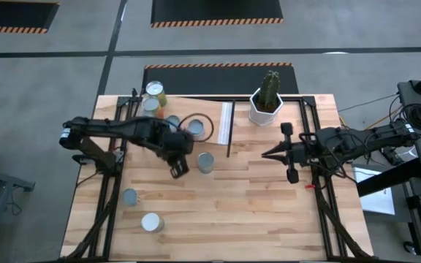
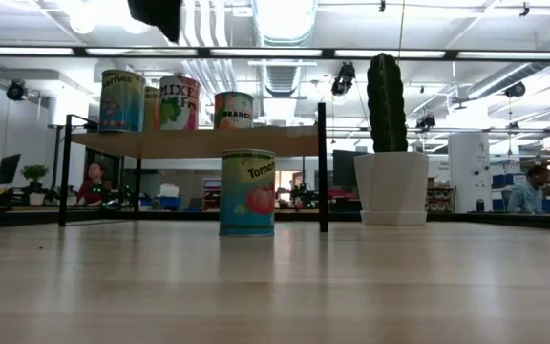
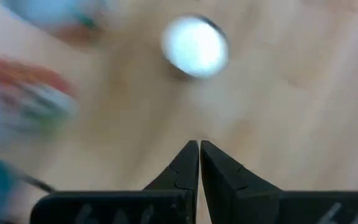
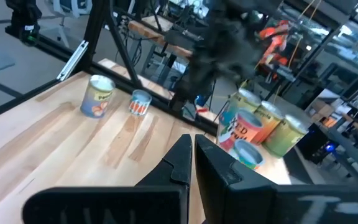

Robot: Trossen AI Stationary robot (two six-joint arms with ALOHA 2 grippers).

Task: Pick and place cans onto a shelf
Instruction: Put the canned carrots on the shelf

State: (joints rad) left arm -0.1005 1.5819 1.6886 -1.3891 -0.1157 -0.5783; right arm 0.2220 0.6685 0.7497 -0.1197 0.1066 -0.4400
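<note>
bright ceiling lights glare in the low view; left wrist view blurred.

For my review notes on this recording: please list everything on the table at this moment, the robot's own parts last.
Cans on the shelf: at least three, colourful labels, back left.
Tomato can: one, blue-green label, on the tabletop beside the shelf.
Other cans on the tabletop: two, silver tops, front left.
Cactus: one, green, in a white pot, back centre.
Left claw: shut, over the table by the tomato can.
Right claw: shut, waiting at the right.
</note>
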